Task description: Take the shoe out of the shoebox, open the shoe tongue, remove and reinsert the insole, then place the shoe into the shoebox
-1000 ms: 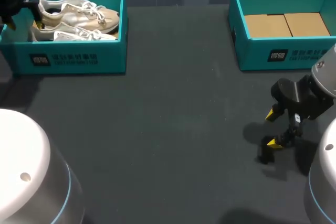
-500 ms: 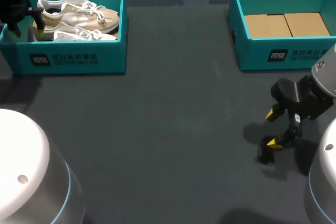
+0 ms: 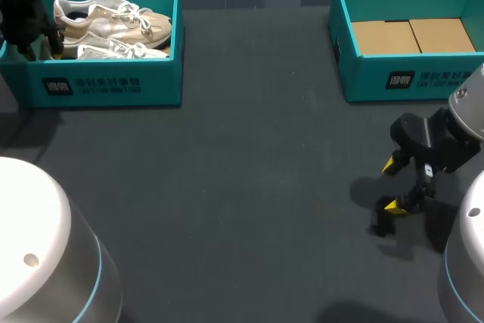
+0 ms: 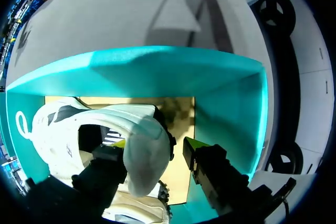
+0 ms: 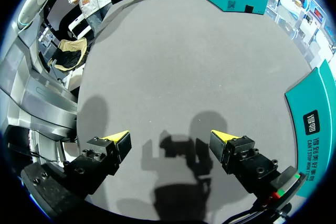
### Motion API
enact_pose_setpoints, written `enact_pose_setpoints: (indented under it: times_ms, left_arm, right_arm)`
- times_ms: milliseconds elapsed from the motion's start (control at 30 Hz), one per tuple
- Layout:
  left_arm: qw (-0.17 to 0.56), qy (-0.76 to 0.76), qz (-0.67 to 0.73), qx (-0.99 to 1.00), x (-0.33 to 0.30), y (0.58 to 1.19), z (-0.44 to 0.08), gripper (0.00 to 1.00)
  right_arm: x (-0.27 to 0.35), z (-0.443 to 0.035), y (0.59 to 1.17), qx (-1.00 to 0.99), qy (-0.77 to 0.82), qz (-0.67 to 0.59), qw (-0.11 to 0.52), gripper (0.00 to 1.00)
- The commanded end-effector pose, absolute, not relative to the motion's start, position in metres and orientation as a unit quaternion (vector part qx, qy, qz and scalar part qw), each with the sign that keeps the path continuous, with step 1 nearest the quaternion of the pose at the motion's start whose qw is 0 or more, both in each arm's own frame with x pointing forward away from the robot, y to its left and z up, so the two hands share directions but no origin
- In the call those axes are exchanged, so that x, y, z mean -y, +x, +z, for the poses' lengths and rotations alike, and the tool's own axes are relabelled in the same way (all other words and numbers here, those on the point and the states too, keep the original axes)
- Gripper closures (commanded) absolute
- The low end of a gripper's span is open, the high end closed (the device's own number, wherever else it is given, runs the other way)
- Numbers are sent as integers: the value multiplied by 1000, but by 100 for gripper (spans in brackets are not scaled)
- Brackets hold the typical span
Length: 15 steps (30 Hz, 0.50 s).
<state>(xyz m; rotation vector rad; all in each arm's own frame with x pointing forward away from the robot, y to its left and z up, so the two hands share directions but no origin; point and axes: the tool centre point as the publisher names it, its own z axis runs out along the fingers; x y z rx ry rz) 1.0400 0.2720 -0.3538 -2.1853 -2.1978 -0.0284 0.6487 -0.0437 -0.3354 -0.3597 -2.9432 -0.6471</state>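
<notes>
Now, step: taking the shoe (image 4: 100, 119) out of the shoebox (image 4: 157, 72), where it is lying.
Grip advice: closing squarely on the heel (image 4: 147, 163) wall, then lifting straight up.
Left hand (image 4: 155, 144): spread, straddling the heel, one finger inside, not clamping.
Right hand (image 5: 170, 137): hanging spread and empty over the tabletop (image 5: 184, 66).

Dark table (image 3: 249, 187), teal box (image 3: 361, 77).
Box at the far right corner; two brown card panels (image 3: 412, 36) lie side by side inside.
</notes>
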Motion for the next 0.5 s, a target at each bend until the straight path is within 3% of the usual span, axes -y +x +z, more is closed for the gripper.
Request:
enact_pose_setpoints:
  times_ms: [33,133,300,500]
  left_arm:
    - [16,-706,-14,708,-274,1037,-355,44]
    - [12,-705,-20,709,-274,1035,-358,49]
    - [16,-704,-29,709,-272,1038,-366,45]
    - [21,-704,-31,709,-271,1039,-370,50]
  right_arm:
    - [43,-336,648,969,-119,-212,53,0]
    - [43,-336,648,969,-119,-212,53,0]
    - [43,-336,648,969,-119,-212,53,0]
    - [43,-336,648,969,-119,-212,53,0]
